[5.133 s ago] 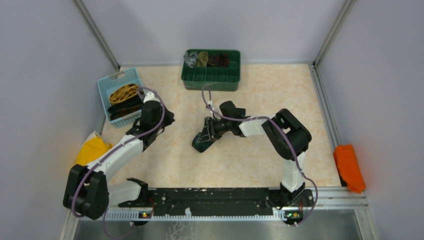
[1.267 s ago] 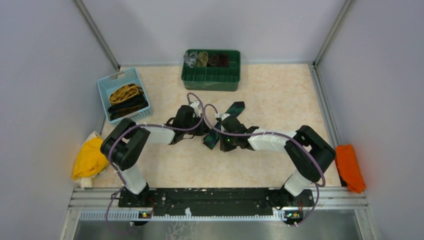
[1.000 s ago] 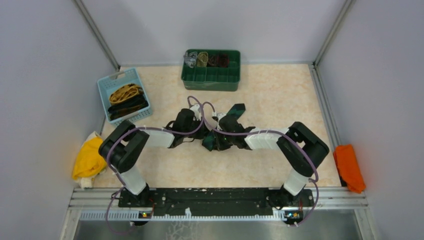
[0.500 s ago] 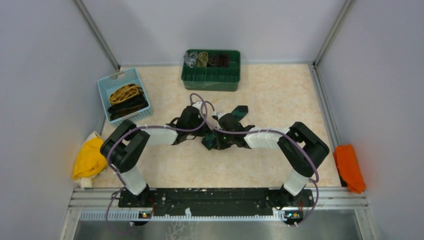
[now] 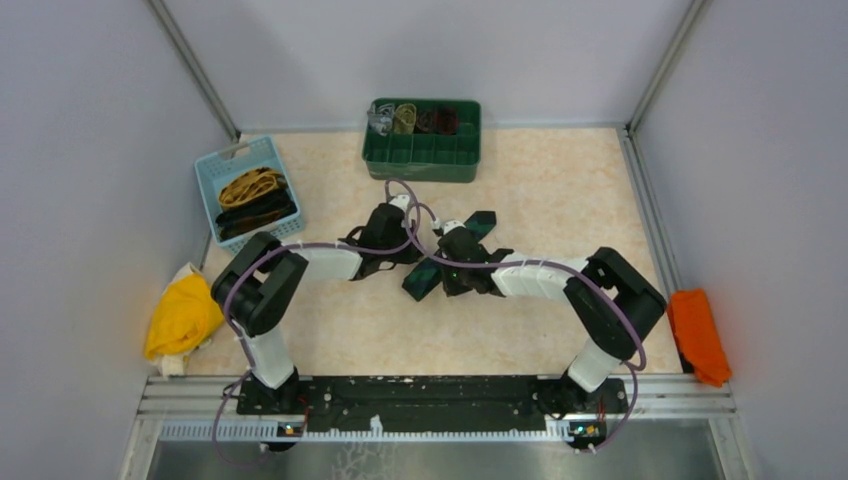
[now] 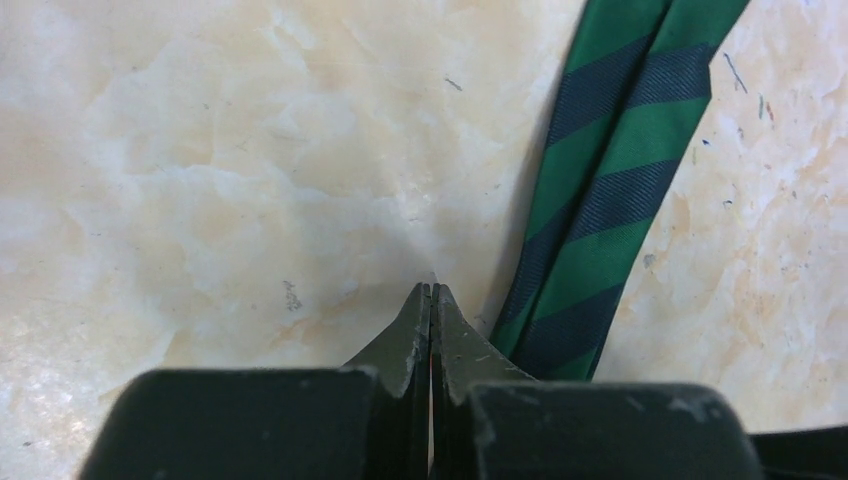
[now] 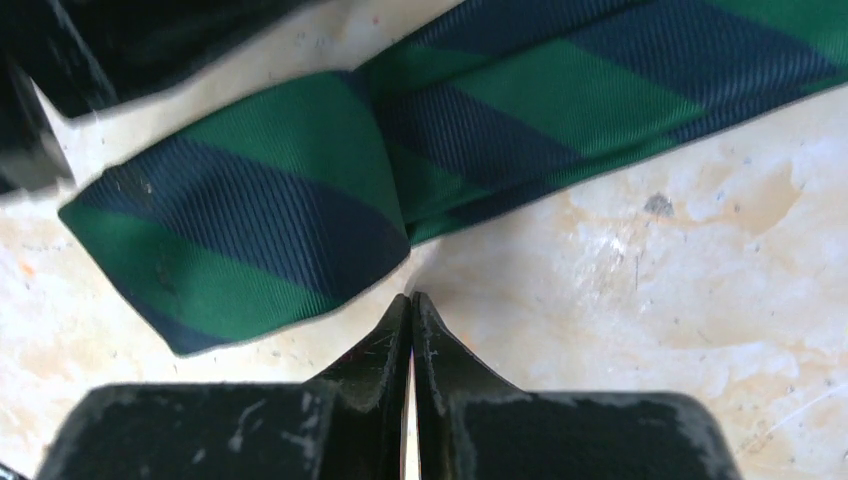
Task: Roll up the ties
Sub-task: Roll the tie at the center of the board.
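We find the green striped tie (image 7: 300, 190) lying flat on the counter (image 5: 560, 180), mid-field between the two arms. The left pincer (image 6: 431, 292) is closed on nothing, its tips just left of the tie's doubled edge. The right pincer (image 7: 410, 300) is likewise closed and empty, its tips just beside the tie's broad end. Bare counter extends to the right. A green bin (image 5: 421, 150) stands behind and a blue basket (image 5: 212, 180) rear-left.
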